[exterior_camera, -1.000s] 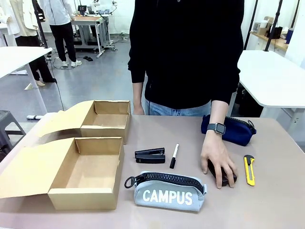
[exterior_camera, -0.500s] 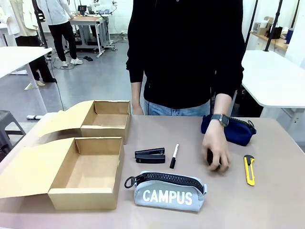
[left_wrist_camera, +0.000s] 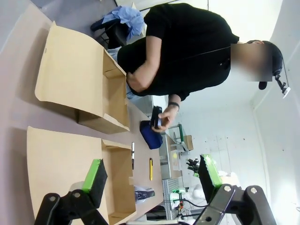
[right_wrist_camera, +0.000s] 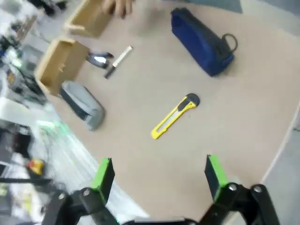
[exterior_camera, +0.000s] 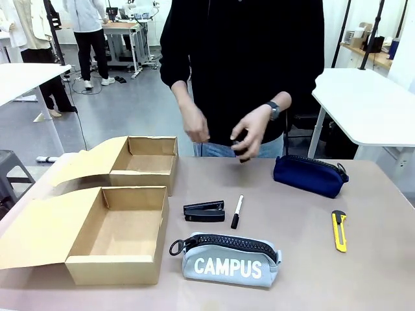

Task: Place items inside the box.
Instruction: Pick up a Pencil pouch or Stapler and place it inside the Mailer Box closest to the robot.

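Gaping wide L fingers (left_wrist_camera: 95,177), R fingers (right_wrist_camera: 104,176), hand (exterior_camera: 249,135) gripping small blk object (left_wrist_camera: 155,116), cardboard box (exterior_camera: 113,264) rectangular.

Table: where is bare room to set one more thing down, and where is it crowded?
Bare: the patch between grey CAMPUS pouch, navy pouch and yellow utility knife; also inside the near box. Crowded: the centre, where stapler and marker lie side by side.

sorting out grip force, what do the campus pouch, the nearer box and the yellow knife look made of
The grey CAMPUS pouch looks like soft matte fabric, with a chunky dark zip on top. The nearer box is plain brown matte cardboard with folded flaps. The yellow utility knife is probably smooth plastic with a black end; no blade can be made out.
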`<state>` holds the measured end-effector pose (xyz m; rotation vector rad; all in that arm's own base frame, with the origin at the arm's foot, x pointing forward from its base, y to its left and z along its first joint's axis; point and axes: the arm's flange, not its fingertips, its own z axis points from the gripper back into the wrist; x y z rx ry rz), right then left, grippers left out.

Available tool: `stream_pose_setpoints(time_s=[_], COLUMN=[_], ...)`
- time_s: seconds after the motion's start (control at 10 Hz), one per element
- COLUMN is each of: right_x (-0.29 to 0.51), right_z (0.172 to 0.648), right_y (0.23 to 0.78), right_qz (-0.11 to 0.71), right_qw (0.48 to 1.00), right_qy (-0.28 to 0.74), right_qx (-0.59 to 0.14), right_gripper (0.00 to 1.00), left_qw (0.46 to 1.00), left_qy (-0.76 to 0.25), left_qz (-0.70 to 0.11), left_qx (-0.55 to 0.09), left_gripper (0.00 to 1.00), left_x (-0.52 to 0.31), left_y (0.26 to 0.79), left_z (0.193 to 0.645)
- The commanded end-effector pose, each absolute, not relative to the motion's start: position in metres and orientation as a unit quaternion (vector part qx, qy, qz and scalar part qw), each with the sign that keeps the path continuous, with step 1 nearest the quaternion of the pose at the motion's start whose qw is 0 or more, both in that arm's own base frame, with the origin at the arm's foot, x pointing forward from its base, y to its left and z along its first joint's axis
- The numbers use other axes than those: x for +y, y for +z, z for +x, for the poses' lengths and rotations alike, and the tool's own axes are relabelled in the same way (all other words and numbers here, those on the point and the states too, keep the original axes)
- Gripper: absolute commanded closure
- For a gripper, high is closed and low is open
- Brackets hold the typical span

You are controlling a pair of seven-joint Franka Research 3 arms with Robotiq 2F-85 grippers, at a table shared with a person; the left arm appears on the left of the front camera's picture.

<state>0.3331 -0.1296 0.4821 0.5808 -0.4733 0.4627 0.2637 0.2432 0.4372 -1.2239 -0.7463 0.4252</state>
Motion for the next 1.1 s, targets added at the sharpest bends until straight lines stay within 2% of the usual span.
stream_pose_setpoints(time_s=[0.0,0.1,0.2,0.4,0.5,0.6,0.8,1.0], right_x=[-0.082,-0.067,-0.089,-0.089,-0.067,-0.061,-0.046,-0.021], right_z=[0.373,0.378,0.359,0.359,0.373,0.406,0.482,0.532], right_y=[0.451,0.45,0.473,0.473,0.463,0.455,0.438,0.417], right_qz=[0.15,0.131,0.226,0.226,0.194,0.175,0.143,0.143], right_qw=[0.888,0.889,0.905,0.905,0.9,0.863,0.832,0.806], right_qy=[0.368,0.363,0.29,0.29,0.327,0.43,0.5,0.542], right_qx=[-0.229,-0.247,-0.214,-0.214,-0.215,-0.198,-0.193,-0.188], right_gripper=[0.0,0.0,0.0,0.0,0.0,0.0,0.0,0.0], left_qw=[0.726,0.726,0.726,0.726,0.726,0.726,0.726,0.726], left_qy=[0.183,0.183,0.183,0.183,0.183,0.183,0.183,0.183], left_qz=[-0.56,-0.56,-0.56,-0.56,-0.56,-0.56,-0.56,-0.56], left_qx=[-0.353,-0.353,-0.353,-0.353,-0.353,-0.353,-0.353,-0.353], left_gripper=[0.0,0.0,0.0,0.0,0.0,0.0,0.0,0.0], left_x=[0.244,0.244,0.244,0.244,0.244,0.244,0.244,0.244], left_y=[0.437,0.437,0.437,0.437,0.437,0.437,0.437,0.437], left_z=[0.264,0.264,0.264,0.264,0.264,0.264,0.264,0.264])
